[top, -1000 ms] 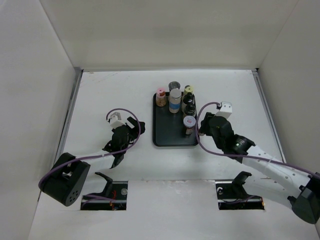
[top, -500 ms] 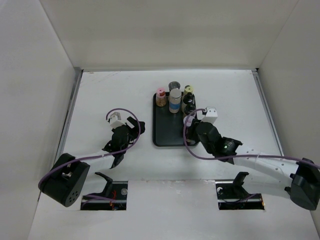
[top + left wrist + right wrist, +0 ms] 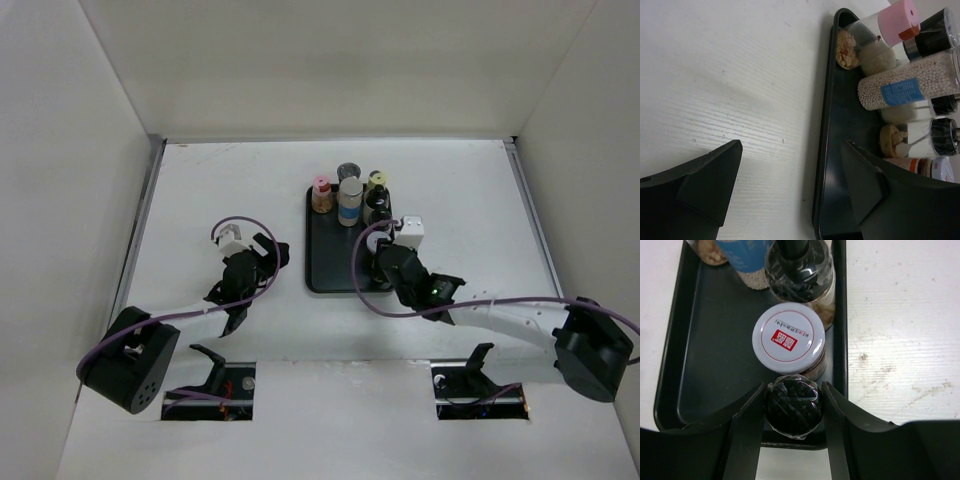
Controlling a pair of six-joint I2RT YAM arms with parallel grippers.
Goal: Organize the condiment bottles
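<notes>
The right fingers (image 3: 747, 412) pinch a black-lid bottle (image 3: 792, 405) by its sides; in the last second they have swung left from beside the tray (image 3: 690, 350) to its near right corner, so the bottle now sits just on the near side of a white-lid bottle (image 3: 788, 337), seemingly touching it; this looks like a placement nearly done, with only setting down and letting go left; the left fingers (image 3: 710, 175) are spread, empty and unmoved over the worktop (image 3: 220, 180) left of the tray. The right wrist view alone shows the grip; from above the arm hides only the gripped bottle of the two; whether the held one rests on the tray, neither shows. The left wrist view gives the cylinder (image 3: 905, 90) and pink-lid bottle (image 3: 885, 22) side-on, contents visible.
</notes>
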